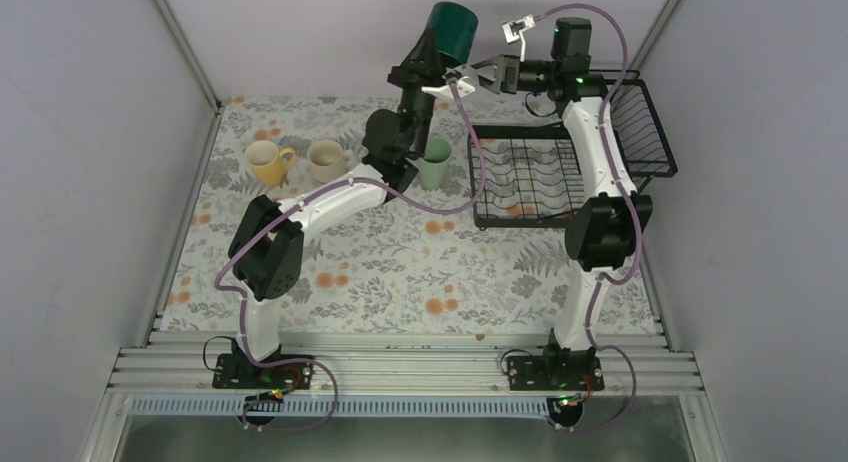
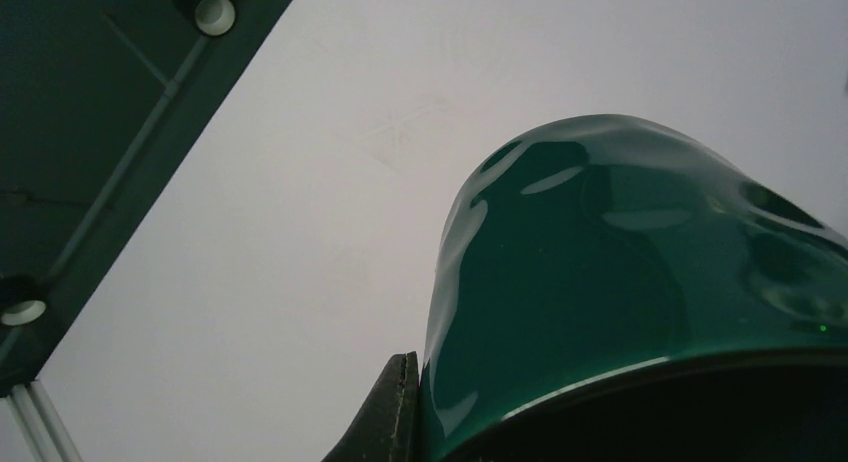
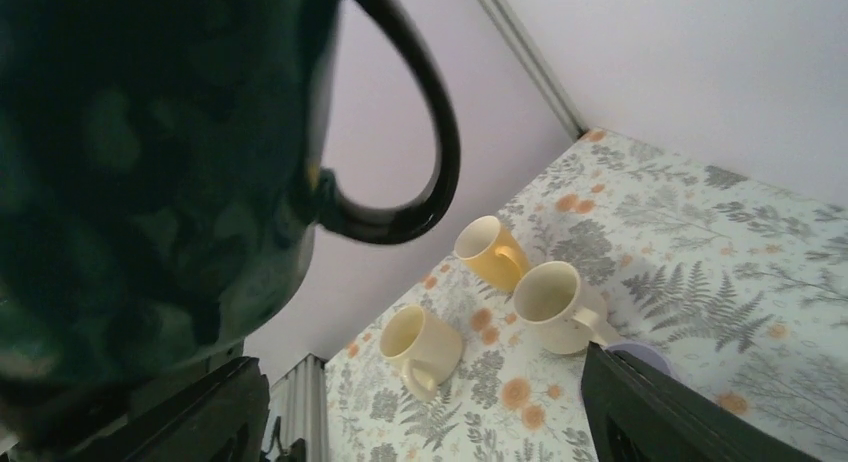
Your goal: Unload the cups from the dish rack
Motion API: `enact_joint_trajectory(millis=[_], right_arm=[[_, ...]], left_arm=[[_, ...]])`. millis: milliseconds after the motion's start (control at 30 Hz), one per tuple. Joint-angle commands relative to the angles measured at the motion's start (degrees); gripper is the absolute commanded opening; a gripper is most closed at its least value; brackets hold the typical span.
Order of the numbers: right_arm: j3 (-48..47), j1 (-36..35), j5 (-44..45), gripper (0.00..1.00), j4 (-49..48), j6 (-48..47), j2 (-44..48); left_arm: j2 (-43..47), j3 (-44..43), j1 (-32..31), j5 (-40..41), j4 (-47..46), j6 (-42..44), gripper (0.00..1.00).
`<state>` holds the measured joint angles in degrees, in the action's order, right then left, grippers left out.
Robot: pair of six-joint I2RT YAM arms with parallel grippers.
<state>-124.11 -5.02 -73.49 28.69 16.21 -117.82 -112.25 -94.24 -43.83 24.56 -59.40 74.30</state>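
Yellow mug (image 1: 268,162) sits furthest left on the counter (image 1: 400,272), the cream mug (image 1: 325,160) just beside it, both mouth-up. The mint tumbler (image 1: 435,168) stands further right, close against my left arm.

Above them my left fingers (image 1: 436,48) are pinched on the rim wall of the dark green mug (image 1: 452,29). I hold it high in the air, tilted, with its base turned up and away from me. My right fingers (image 1: 455,80) stand spread just beside it with nothing between them, and the mug's handle is close in front of them. To the right lies the dish rack (image 1: 640,132); I see no cup in the parts that show, though my right arm covers some of it.

As I judge it, the job in hand is setting this mug down with the others.

- **Grip:** the glaze looks slick, so I should keep the pinch firm and move without jerks.
- **Right fingers:** they ought to draw back toward the rack, so the handle cannot catch them.
- **Descent:** I would roll my wrist until the mouth faces up.
- **Landing:** a bare patch near the cream mug suits, with my forearm kept off the mint tumbler.
- **Release:** I should spread the fingers only once the base rests flat.
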Motion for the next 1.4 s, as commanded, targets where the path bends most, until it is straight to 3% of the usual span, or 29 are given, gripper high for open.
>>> enact_joint_trajectory(millis=[0, 200, 333, 467, 567, 667, 867, 1033, 1233, 1367], right_arm=[[-0.5, 1.7, 5.8, 0.82, 9.2, -11.9, 5.1], [-4.1, 2.0, 22.8, 0.83, 16.4, -23.7, 6.6], [-5.3, 1.8, 40.3, 0.84, 16.4, -30.5, 7.8], [-3.9, 1.6, 54.7, 0.85, 14.9, -37.1, 9.1], [-1.7, 1.7, 62.3, 0.85, 13.6, -40.2, 11.1], [3.9, 1.5, 67.9, 0.86, 9.1, -42.9, 14.9], [11.1, 1.0, 76.8, 0.86, 3.4, -47.2, 20.4], [15.1, 0.9, 77.0, 0.87, 1.6, -48.2, 25.2], [16.6, 0.5, 75.4, 0.87, 3.3, -46.3, 28.7], [17.8, -0.6, 75.2, 0.87, 3.5, -45.8, 30.9]], left_arm=[[4.8, -2.7, 2.2, -0.2, 0.8, -1.0, 0.02], [9.3, -8.8, 6.1, -1.1, 20.4, -5.9, 0.02], [10.8, -19.4, 9.0, -2.0, 43.8, -13.9, 0.03], [8.7, -35.2, 12.3, -4.5, 69.2, -20.4, 0.02], [7.3, -43.3, 14.0, -6.7, 86.1, -20.4, 0.02], [8.2, -44.8, 15.4, -10.4, 102.2, -17.4, 0.02], [13.1, -38.3, 18.1, -18.4, 123.0, -16.0, 0.02], [19.3, -23.6, 19.1, -22.0, 131.2, -14.4, 0.02], [24.3, -3.6, 19.1, -22.0, 128.6, -14.2, 0.02], [24.5, 4.0, 19.0, -22.8, 126.1, -13.2, 0.02]])
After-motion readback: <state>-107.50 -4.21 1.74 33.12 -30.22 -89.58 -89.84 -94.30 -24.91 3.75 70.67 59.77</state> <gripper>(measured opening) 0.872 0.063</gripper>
